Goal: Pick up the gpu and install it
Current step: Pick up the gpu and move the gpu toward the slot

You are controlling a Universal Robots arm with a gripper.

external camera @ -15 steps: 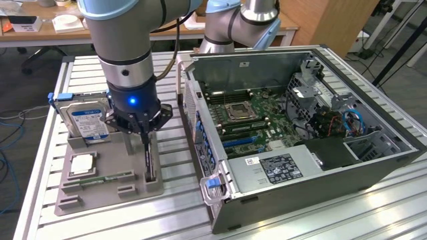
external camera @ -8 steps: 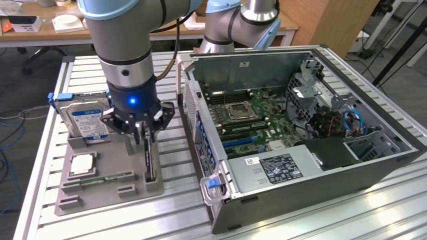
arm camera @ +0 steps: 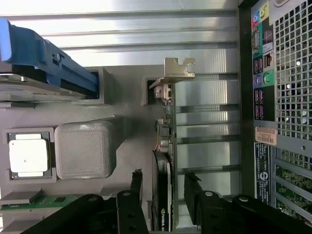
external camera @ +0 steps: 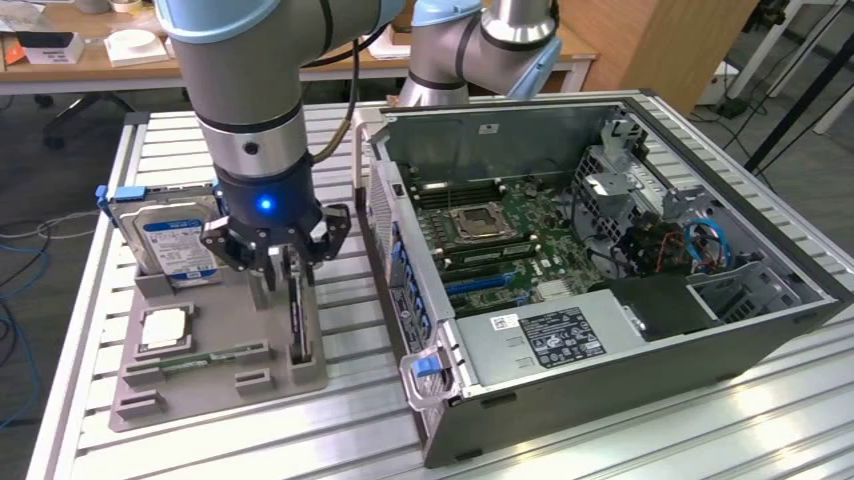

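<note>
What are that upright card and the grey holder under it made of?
The gpu: green circuit board, likely fibreglass, with a shiny bare-metal bracket at one end. The grey holder: probably matte printed plastic, going by its fine ribbed texture.

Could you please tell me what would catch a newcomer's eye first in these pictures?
The open computer case on the exterior view's right draws the eye first, its motherboard laid bare. On that view's left, the arm's gripper hangs open astride the graphics card, which stands on edge in a grey tray beside a blue-labelled hard drive.
</note>
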